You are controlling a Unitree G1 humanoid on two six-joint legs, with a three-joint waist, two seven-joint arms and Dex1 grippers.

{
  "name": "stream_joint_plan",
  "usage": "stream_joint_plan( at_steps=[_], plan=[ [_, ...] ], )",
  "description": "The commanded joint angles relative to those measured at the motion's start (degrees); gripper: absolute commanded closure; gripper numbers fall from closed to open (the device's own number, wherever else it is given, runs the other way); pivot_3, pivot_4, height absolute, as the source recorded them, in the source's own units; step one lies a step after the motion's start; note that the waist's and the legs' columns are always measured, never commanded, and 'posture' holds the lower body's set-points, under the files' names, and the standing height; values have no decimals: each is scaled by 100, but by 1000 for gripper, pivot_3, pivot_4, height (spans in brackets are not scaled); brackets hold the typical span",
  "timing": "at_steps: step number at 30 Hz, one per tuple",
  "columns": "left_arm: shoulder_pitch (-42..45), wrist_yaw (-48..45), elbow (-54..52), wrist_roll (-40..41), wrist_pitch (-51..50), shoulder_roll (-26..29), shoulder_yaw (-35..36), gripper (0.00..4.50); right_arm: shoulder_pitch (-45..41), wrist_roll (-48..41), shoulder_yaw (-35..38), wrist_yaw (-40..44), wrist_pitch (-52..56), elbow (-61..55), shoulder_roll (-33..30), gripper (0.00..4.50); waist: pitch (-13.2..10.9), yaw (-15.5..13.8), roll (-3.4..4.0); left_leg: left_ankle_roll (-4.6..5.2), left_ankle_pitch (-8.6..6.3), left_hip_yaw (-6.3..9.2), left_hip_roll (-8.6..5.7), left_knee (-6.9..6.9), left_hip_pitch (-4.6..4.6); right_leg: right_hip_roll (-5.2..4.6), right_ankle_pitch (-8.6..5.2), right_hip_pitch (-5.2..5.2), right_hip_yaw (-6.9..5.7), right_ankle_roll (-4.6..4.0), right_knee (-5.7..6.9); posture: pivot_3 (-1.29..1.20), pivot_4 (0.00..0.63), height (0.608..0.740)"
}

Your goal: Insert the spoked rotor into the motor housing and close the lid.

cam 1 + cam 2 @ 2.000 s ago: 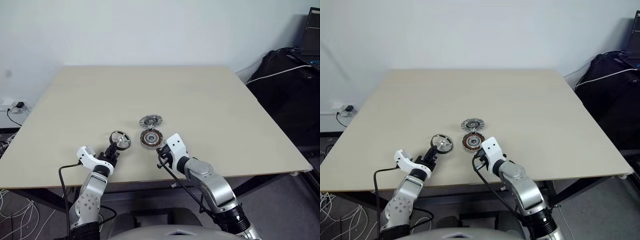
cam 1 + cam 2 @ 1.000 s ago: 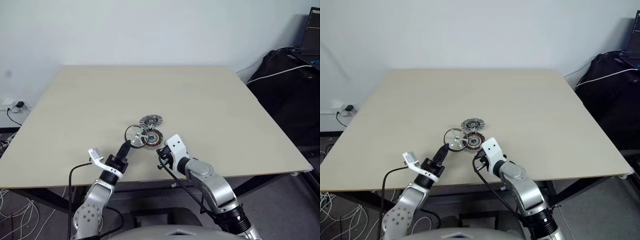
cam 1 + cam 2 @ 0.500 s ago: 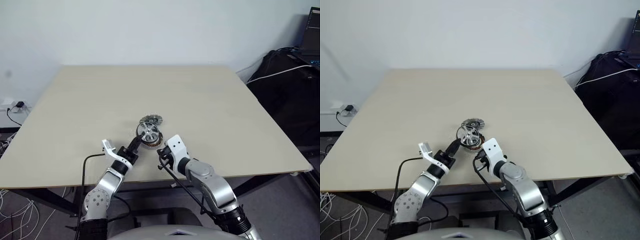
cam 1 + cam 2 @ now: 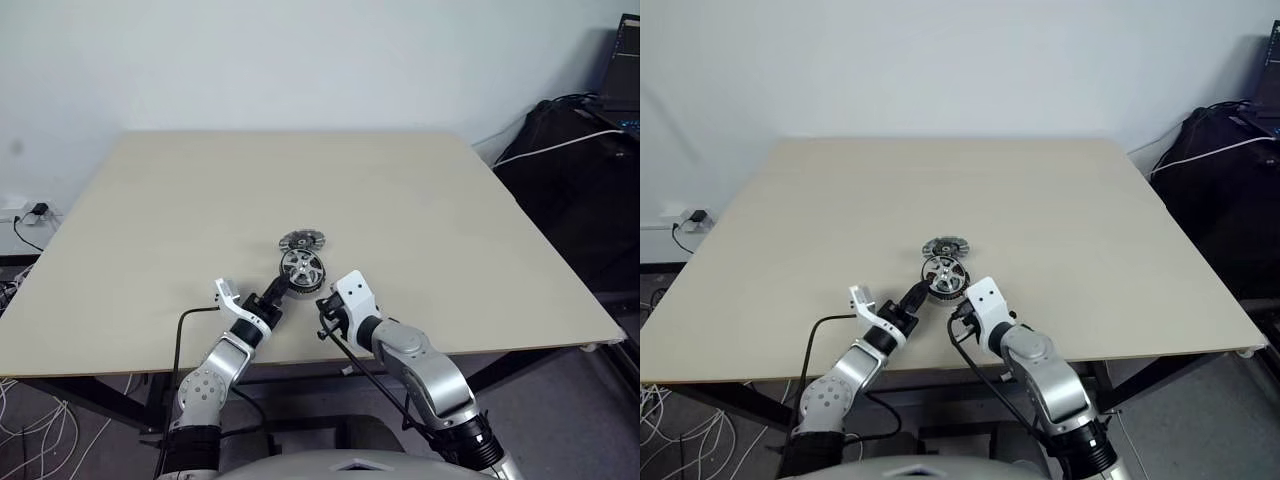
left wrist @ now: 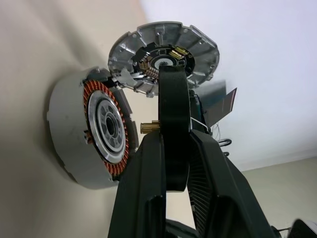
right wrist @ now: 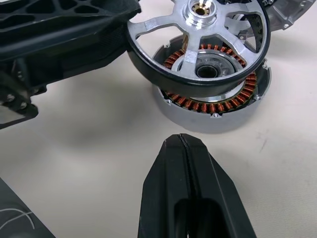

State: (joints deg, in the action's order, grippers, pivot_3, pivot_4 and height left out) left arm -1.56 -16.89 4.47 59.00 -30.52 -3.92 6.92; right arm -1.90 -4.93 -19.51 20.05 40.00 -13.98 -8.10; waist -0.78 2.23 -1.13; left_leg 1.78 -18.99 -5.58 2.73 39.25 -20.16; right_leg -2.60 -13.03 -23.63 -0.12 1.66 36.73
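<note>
Beige table (image 4: 420, 210) against a pale wall, dark bags and cables at the right edge of the head views. Head views give the layout: lid (image 4: 301, 240) lies flat farther from the robot, motor housing (image 6: 213, 101) just beside it on the near side, both arms coming in from the near edge.

Left gripper (image 4: 281, 287) is clamped on the rim of the spoked rotor (image 6: 198, 47), fingers (image 5: 148, 183) closed on either side of its dark rim. Left wrist view shows the rotor edge-on with a small brass shaft end poking toward the housing, plus the lid's silvery ribbed face with its central parts. Right wrist view shows what that one doesn't: the rotor's bright spoked face and hub, held tilted just above the housing, overlapping most of the copper winding ring; can't tell if they touch.

Right gripper (image 6: 190, 148) is fully closed, holding nothing, tips over bare table just near the housing's side, apart from it.
</note>
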Motion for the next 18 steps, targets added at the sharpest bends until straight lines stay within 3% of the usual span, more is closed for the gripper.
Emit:
stream_joint_plan(
  at_steps=[1,18],
  plan=[
    [231,-104,81,-54,104,-422,-8,4134,-53,-51,67,-13,-82,-245,12,4500,0,-1,0,0,0,1,-1,0,-1,0,0,0,0,0,0,0,0,740],
    [727,-262,695,-258,157,-511,53,4134,-31,-51,78,-62,-74,-276,5,4500,0,-2,0,0,0,8,-2,1,-7,0,1,-1,-4,1,-3,0,0,740]
  ],
)
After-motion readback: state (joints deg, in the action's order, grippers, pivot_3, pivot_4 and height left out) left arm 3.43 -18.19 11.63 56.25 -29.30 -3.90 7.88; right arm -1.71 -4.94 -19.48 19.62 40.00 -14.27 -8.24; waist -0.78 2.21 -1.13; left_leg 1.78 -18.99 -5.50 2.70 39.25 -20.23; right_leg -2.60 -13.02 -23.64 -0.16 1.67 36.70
